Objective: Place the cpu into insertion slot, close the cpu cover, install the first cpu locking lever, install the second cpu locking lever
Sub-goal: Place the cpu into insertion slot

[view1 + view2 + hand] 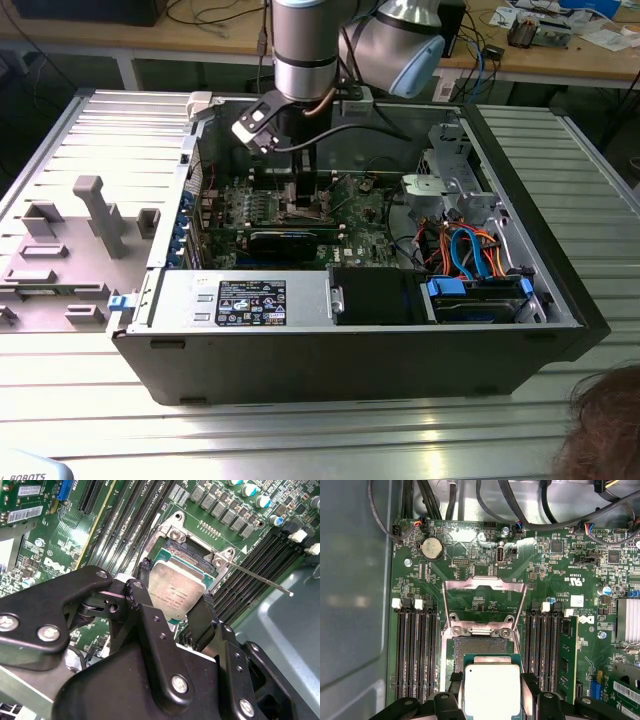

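Black claw [175,597] fingers [142,580] sit closest to the lens in both wrist views. They are clenched on two opposite edges of the chip.

1. Computer case [350,360]: lies on its side with the panel off, on a ribbed metal table [300,430]. The arm [300,40] reaches down into it from above.
2. Green board [555,580]: fixed to the case floor. Rows of long black memory slots [415,650] run along either side of the socket.
3. Cover [485,583]: a silver frame with a square window, swung up on its hinge and clear of the socket.
4. Lever [260,580]: a thin bare rod standing out beside the socket, unlatched.
5. Socket [480,646]: a dark square recess with a silver rim. Its far part is uncovered.
6. Chip [491,687]: flat and square, with a dull silver top on a green-edged base. It is held over the near part of the socket. Contact with the socket cannot be confirmed.

Handling (a judgement, not a reading): the chip is probably light, thin and stiff. Its smooth metal top offers little friction, so the side edges are the proper place to take hold, as the claw does now. Treat the underside and the socket contacts as fragile, and avoid scraping or tilting.
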`<action>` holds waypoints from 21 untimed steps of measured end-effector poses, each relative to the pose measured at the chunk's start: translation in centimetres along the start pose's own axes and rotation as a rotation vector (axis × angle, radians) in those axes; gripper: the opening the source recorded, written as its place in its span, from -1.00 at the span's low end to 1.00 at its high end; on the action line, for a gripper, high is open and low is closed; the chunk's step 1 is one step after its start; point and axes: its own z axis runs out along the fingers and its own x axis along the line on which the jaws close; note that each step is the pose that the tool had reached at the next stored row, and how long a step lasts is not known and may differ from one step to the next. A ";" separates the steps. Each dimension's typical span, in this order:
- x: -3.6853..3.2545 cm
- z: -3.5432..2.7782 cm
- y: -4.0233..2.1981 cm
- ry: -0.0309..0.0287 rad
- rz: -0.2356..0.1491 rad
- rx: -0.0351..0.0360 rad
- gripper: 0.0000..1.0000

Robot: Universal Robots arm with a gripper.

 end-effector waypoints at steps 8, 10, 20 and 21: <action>-0.01 0.07 0.36 0.0001 0.000 0.0003 0.09; -0.01 0.09 0.44 0.0001 0.000 0.0004 0.09; -0.04 0.19 1.13 0.0002 0.000 0.0017 0.09; -0.04 0.20 1.22 0.0001 0.000 0.0019 0.09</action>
